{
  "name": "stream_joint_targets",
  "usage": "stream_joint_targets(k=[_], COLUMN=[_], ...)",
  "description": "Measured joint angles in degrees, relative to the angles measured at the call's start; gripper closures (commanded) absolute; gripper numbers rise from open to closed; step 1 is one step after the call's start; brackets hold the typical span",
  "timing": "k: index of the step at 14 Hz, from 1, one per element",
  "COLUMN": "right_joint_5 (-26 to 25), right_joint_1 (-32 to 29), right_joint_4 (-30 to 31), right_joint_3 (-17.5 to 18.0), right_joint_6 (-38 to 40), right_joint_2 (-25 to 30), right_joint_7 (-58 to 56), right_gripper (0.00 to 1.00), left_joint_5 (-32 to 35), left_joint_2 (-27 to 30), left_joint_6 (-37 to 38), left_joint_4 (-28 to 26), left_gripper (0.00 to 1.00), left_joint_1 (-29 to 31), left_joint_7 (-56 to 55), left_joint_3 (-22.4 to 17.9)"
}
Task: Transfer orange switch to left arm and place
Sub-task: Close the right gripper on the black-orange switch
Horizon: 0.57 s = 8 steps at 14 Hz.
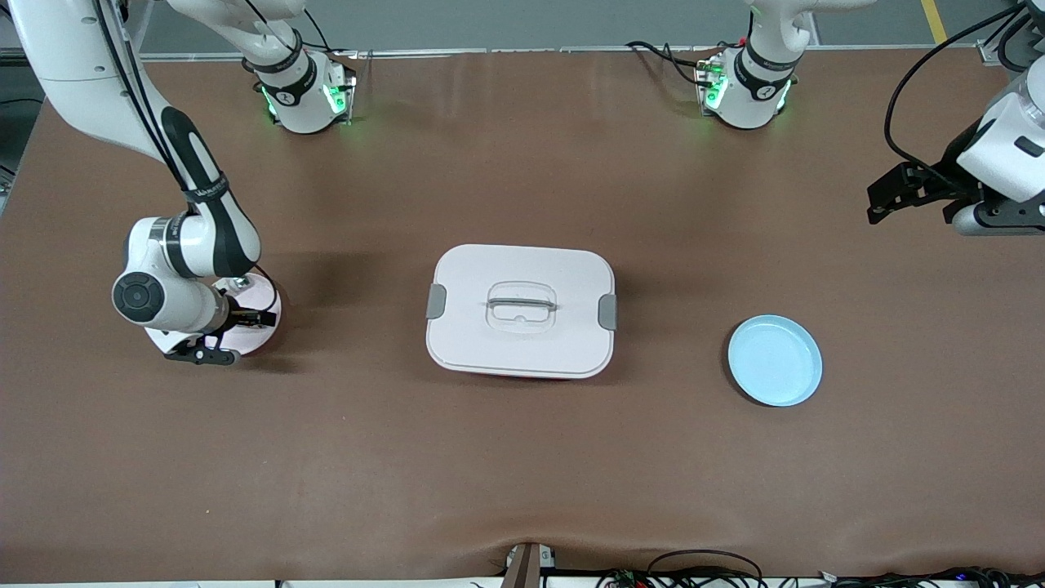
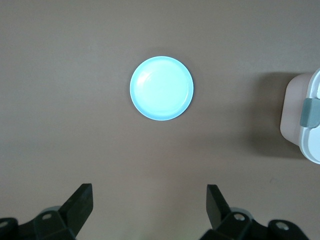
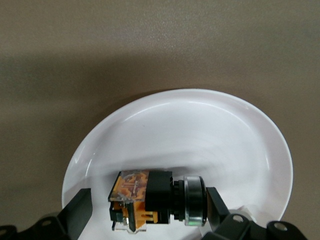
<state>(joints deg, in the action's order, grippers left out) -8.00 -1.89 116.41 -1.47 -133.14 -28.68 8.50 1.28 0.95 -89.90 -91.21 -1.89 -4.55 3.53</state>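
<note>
The orange switch (image 3: 150,200), a small black and orange block with a metal ring at one end, lies on a white plate (image 3: 200,115) at the right arm's end of the table. My right gripper (image 3: 149,207) is low over that plate (image 1: 273,314) with its jaws open around the switch. One finger sits at the ring end, and the other finger stands apart from the orange end. In the front view the right gripper (image 1: 233,335) covers the switch. My left gripper (image 1: 882,204) waits open and empty in the air over the left arm's end of the table; its own view (image 2: 149,205) shows bare table between the fingers.
The white box (image 1: 520,310) with grey latches stands mid-table between the two plates; its edge shows in the left wrist view (image 2: 305,117). A light blue plate (image 1: 775,360) lies toward the left arm's end and is empty; it also shows in the left wrist view (image 2: 161,88).
</note>
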Motion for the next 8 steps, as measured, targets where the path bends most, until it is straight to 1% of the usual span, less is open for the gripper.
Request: stream_joint_targets(k=[5, 6, 8], right_joint_5=[-0.08, -0.08, -0.09], right_joint_1=[-0.07, -0.08, -0.09], right_joint_4=[-0.01, -0.01, -0.01], right_joint_3=[-0.16, -0.17, -0.18], right_joint_6=[-0.04, -0.04, -0.04], right_joint_2=[-0.28, -0.28, -0.28], right_joint_7=[0.0, 0.0, 0.0], right_gripper=[0.0, 0.06, 0.27], left_joint_5=[0.0, 0.0, 0.0], left_joint_2=[0.04, 0.03, 0.0], left_joint_6=[0.08, 0.08, 0.08], left_joint_4=[-0.02, -0.04, -0.09], left_gripper=[0.0, 0.0, 0.0], left_joint_1=[0.14, 0.14, 0.12], left_joint_7=[0.0, 0.0, 0.0], left_joint_3=[-0.06, -0.04, 0.0])
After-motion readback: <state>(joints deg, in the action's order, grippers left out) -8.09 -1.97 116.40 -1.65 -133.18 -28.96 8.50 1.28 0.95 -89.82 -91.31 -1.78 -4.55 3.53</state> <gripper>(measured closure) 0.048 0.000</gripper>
